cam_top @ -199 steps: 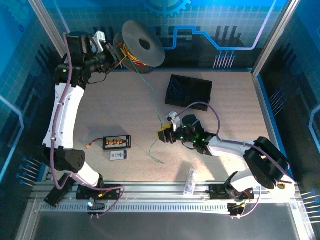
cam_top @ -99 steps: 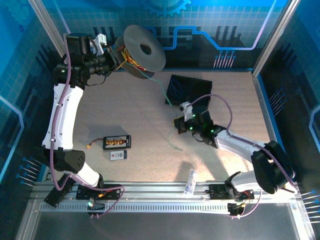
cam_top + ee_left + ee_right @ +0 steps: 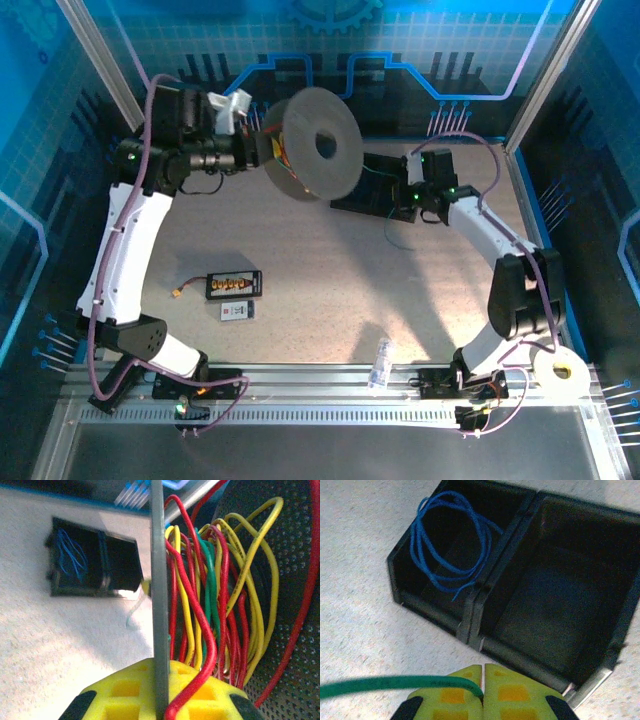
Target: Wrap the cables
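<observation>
Winding stage: left hand point(image 3: 160, 697) clamped on the spool point(image 3: 300, 172) flange, red, yellow and green cables point(image 3: 215, 595) coiled on its hub. Right hand point(image 3: 483, 681) pinched shut on the green cable point(image 3: 395, 684) beside the black bin point(image 3: 472, 607). Next, likely: feed it taut spoolward.

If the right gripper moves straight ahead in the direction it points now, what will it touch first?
Probably the near wall of the black bin, about where the divider between its two compartments meets it. The right gripper, shut on the green cable, points there; depth is hard to judge.
</observation>
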Robot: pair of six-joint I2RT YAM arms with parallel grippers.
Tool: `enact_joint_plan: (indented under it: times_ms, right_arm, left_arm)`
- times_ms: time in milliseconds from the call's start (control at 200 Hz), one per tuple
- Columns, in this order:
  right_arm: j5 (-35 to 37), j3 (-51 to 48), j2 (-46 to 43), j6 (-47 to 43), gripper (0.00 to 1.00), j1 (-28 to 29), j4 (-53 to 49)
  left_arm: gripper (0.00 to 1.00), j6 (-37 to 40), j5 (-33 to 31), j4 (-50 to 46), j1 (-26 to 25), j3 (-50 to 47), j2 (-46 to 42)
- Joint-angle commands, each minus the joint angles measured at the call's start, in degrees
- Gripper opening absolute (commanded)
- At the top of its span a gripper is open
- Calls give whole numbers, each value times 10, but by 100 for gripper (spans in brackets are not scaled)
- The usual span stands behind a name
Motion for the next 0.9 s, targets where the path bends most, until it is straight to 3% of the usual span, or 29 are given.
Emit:
enact_joint_plan:
  times_ms: [0, 205, 485, 691, 896]
  right_arm:
    - [41, 81, 38, -26, 0, -20, -77]
    - [35, 186, 83, -41, 0, -52, -136]
    - [1, 225, 30, -56, 0, -54, -164]
    - [-24, 259, -16, -84, 0, 9, -200]
    - [-18, 329, -31, -126, 0, 113, -274]
  left_arm:
    - [0, 86, 19, -30, -35, 21, -25]
    - [0, 145, -31, -50, -101, -39, -45]
    - [0, 185, -271, -82, -179, -82, -10]
    - [0, 198, -343, -73, -196, -91, 36]
    - [0, 196, -383, -64, -195, -84, 72]
